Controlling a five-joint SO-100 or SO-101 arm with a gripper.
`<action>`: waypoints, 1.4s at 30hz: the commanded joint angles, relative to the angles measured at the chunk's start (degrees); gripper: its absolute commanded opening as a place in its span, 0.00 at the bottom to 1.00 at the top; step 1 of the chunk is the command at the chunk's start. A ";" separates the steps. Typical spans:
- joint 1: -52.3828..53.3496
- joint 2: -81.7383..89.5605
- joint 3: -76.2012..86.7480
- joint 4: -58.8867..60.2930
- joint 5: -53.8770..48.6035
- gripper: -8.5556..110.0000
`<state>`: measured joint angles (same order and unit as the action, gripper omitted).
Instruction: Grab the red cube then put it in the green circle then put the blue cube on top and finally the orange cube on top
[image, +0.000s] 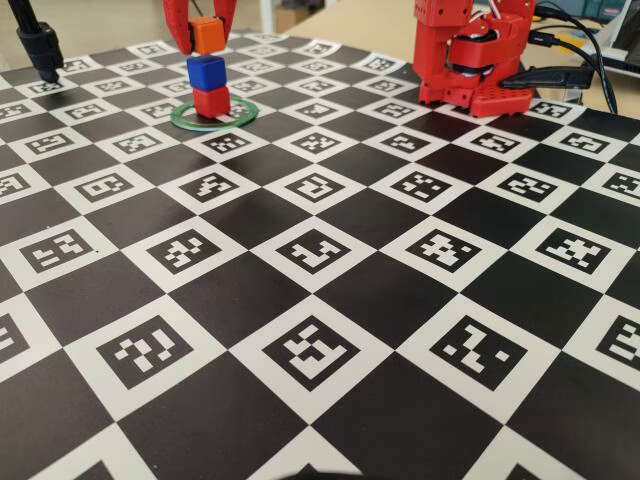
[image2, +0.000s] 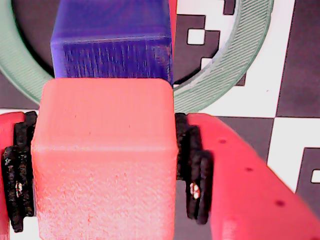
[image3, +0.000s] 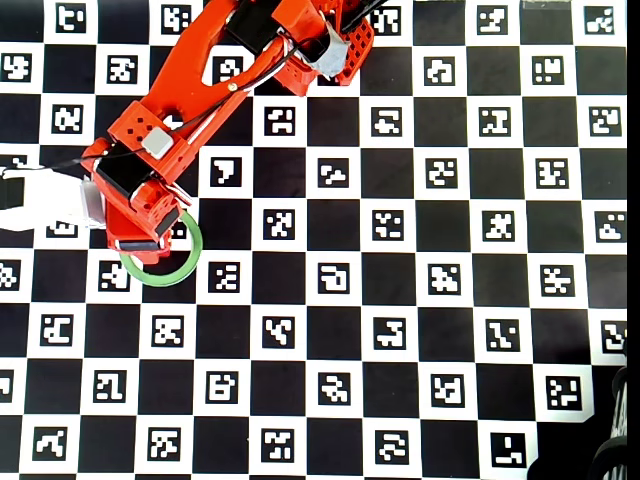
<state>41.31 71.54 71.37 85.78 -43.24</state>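
In the fixed view the red cube (image: 211, 101) sits inside the green circle (image: 236, 121), with the blue cube (image: 206, 72) stacked on it. The orange cube (image: 208, 35) hangs directly over the blue one, with my gripper (image: 205, 28) shut on it; whether the two cubes touch I cannot tell. The wrist view shows the orange cube (image2: 105, 160) pinched between the black pads (image2: 196, 170), above the blue cube (image2: 112, 40) and the green circle (image2: 220, 75). In the overhead view the arm hides all three cubes; only part of the green circle (image3: 172, 277) shows.
The whole table is a black-and-white checkered mat (image: 320, 300) printed with markers. The red arm base (image: 470, 60) stands at the back right with cables (image: 585, 70) beside it. A black stand (image: 40, 45) is at the back left.
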 joint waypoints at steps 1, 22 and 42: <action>1.05 2.20 -1.85 -1.41 -0.70 0.10; 2.02 0.35 -3.96 -1.41 -1.41 0.10; 1.85 -0.44 -3.60 -2.55 -0.97 0.10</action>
<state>42.71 69.52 71.37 83.67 -44.65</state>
